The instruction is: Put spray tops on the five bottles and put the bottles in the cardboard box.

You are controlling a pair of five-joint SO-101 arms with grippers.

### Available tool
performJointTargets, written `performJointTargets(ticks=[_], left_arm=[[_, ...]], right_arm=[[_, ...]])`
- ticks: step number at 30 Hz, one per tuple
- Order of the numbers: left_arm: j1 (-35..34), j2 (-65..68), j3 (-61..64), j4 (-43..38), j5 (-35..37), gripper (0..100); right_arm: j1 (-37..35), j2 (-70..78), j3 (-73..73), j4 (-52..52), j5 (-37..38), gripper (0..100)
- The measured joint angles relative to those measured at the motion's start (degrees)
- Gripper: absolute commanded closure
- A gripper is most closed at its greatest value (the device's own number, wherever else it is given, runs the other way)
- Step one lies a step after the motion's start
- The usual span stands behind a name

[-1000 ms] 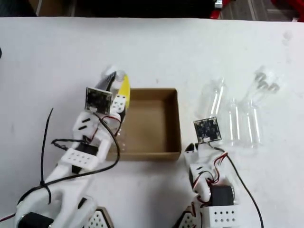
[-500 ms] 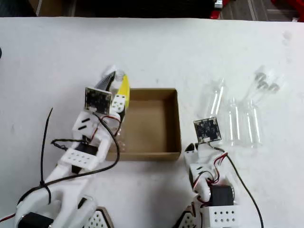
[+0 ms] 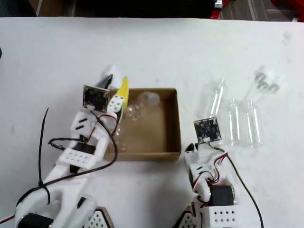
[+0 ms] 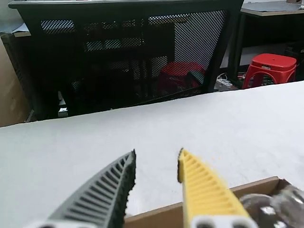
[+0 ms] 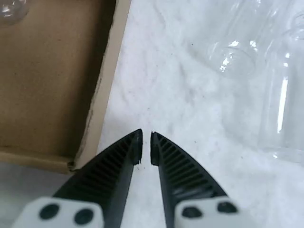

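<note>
cardboard box [image 3: 147, 155] left wall hidden behind left arm [image 3: 85, 142], bottle [image 4: 275, 207] cropped, blurred

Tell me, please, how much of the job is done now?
Done: two clear bottles lie in the cardboard box; whether they have spray tops I cannot tell. In hand: nothing; the left claw is open at the box's far left corner, the right claw shut and empty. To do: three bottles without tops beside the box, and spray tops beyond them.
</note>
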Motion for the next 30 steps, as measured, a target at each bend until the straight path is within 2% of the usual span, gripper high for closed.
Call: performJointTargets(ticks=[8,14,17,21,24,30], left_arm=[[-0.7,-0.7,0.0,0.0,0.0,88],[-0.7,-10.5,0.0,1.8,-0.2,88],[-0.7,-17.0,-1.2,9.5,-0.2,88],[-0.7,-23.8,-8.1,24.0,0.1,88],[-1.8,-27.0,-12.9,33.5,2.6,88],[-9.3,-35.2,-15.8,46.9,6.2,88]], right_arm=[[0.0,0.0,0.0,0.0,0.0,98.4],[0.0,0.0,0.0,0.0,0.0,98.4],[0.0,0.0,0.0,0.0,0.0,98.4],[0.0,0.0,0.0,-0.6,0.0,98.4],[1.9,-0.1,0.0,-4.0,0.4,98.4],[11.3,-0.1,-0.1,-13.5,18.8,98.4]])
